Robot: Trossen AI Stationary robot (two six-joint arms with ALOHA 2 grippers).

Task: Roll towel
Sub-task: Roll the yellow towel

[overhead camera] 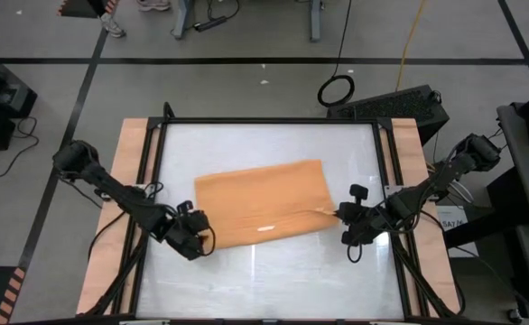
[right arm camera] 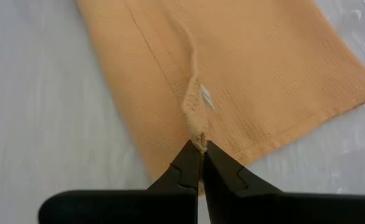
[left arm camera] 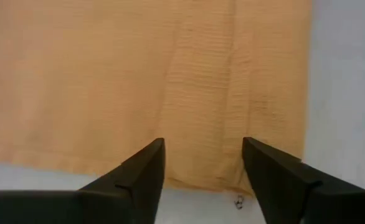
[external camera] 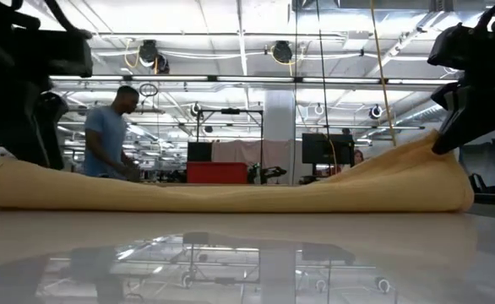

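The right gripper pinches the towel edge at centre-right, anchoring it, while the left gripper gapes wide over the lower-left corner.

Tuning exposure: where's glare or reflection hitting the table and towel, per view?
High view: bright sheen on the table, the white spot on the towel is a tag, not glare. Low view: tabletop mirrors the ceiling lights; arms read as backlit silhouettes. Left wrist view: towel evenly lit between the left hand fingers. Right wrist view: faint glare beside the towel; right hand pinches it.
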